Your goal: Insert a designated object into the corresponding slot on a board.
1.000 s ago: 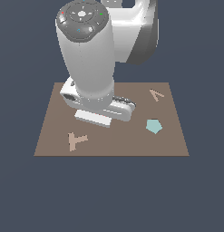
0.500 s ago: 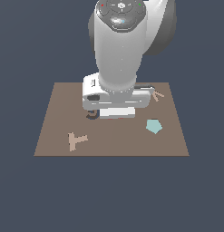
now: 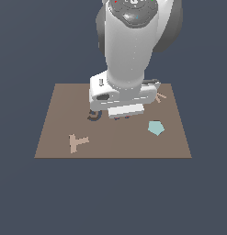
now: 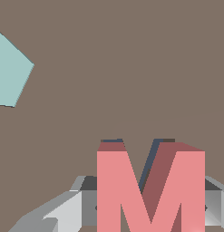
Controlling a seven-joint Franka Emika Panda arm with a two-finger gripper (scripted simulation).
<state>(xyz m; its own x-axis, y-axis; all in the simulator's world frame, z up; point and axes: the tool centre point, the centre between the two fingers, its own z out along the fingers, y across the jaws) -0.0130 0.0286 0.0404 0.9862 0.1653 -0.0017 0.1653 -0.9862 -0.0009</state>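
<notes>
The fingers point(image 4: 63, 213) flank and grasp the red M block point(image 4: 149, 186), low over the board point(image 4: 131, 68). Navy slot point(image 4: 152, 156) edges peek just behind it; descend squarely, aligned. The teal pentagon point(image 4: 9, 72) lies well apart.

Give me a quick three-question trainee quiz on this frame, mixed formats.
1. True or false: the red M block sits between the fingers in the wrist view.
2. Which loose piece lies nearest the exterior view's right edge of the board? A) tan T block B) teal pentagon C) a green star
3. Fill in: in the exterior view, the dark cutout partly visible beside the arm lies toward that view's ____ side.

Key: 1 true; 2 B; 3 left.
</notes>
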